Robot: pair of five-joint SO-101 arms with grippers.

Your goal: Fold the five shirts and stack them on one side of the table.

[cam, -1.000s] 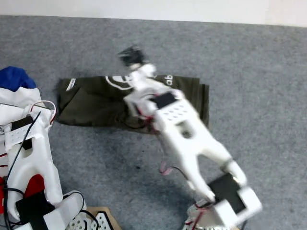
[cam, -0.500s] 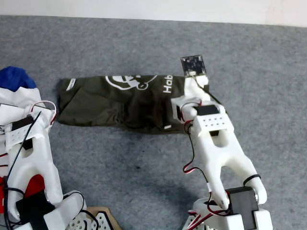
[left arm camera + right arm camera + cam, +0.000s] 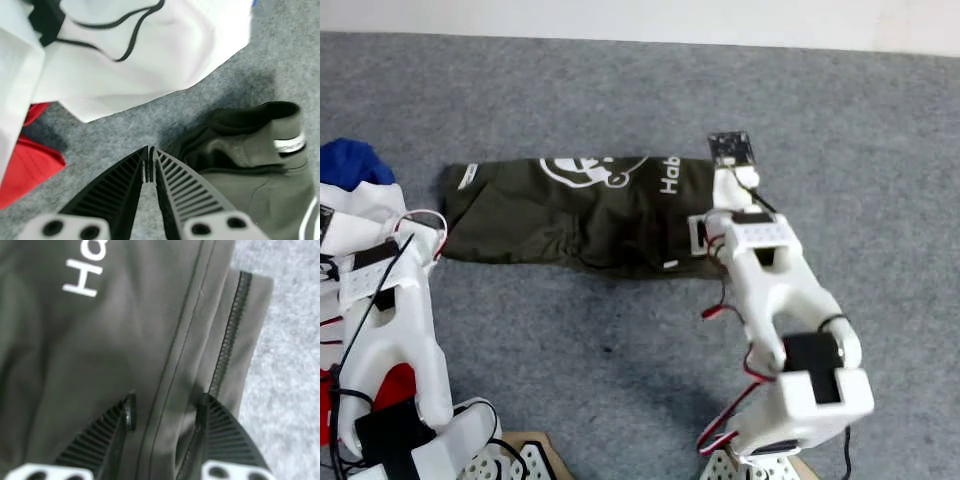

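Left gripper (image 3: 150, 157) is held pressed together and empty at the table's left, just beside the white shirt (image 3: 150, 55) and red shirt (image 3: 27, 167) of the pile, near the dark shirt's (image 3: 520, 215) left end. The dark shirt is laid as a long strip mid-table, with the right gripper (image 3: 166, 409) spread over its right hem. Likely risk: a single layer gets pinched there and the fold is dragged open. Hem seam and layer edges are shown by the right wrist view, while the overall layout and blue shirt (image 3: 350, 160) are given by the high view.
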